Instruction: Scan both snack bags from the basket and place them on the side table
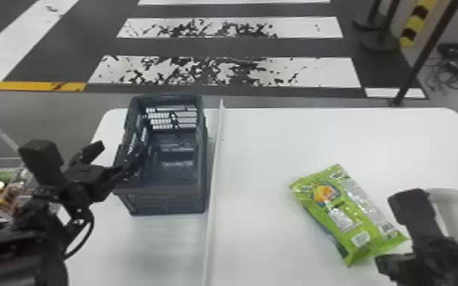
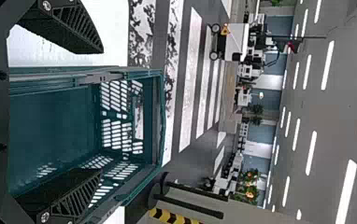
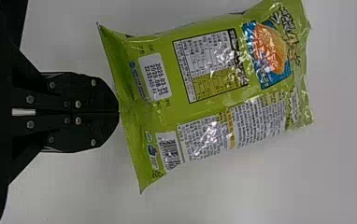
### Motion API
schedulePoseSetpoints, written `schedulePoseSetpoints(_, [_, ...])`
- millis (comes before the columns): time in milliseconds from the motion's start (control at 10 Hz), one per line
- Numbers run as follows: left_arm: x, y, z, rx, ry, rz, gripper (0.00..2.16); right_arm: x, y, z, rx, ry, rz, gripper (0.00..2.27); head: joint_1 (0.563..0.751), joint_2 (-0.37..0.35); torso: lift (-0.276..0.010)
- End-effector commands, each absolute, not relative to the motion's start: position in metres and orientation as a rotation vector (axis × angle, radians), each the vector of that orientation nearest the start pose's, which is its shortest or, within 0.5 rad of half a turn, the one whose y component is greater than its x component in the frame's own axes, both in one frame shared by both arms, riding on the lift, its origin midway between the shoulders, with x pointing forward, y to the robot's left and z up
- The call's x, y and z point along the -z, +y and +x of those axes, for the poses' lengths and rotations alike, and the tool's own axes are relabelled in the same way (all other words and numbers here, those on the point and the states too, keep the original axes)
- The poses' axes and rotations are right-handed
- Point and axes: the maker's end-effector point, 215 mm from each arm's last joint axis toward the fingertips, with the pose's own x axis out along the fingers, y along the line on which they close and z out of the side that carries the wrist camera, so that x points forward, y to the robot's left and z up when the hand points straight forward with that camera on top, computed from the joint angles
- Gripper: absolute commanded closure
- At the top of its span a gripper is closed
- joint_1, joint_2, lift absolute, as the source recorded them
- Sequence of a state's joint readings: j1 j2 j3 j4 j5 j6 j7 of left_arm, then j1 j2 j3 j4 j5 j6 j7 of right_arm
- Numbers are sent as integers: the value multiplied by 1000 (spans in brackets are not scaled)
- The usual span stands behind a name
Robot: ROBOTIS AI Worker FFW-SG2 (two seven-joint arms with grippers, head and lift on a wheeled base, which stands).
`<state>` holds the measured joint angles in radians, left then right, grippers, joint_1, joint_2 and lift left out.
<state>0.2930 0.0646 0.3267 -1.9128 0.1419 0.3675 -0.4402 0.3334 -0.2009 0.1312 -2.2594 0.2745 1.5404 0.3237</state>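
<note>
On the white table (image 1: 255, 197), we see a green snack bag (image 1: 344, 213), our closed right end effector (image 1: 386, 263) beside one end. Our left end effector (image 1: 121, 149) is spread open at the basket (image 1: 169, 197).

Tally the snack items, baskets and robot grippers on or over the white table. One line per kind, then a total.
Snack bag: 1
Basket: 1
Left gripper and right gripper: 2
Total: 4
</note>
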Motion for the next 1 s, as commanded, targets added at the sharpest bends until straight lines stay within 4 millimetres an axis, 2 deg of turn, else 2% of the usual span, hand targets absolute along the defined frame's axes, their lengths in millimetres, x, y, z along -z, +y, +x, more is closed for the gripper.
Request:
schedulePoseSetpoints(0, [398,327,480,152,272,-95,90,525,-254,297,-140,1198,-217,2253,695,96,-75])
schedulePoseSetpoints(900, [400,327,478,153,276,-96,90,515,-206,295,-245,1168,-176,2253,695,168,-75])
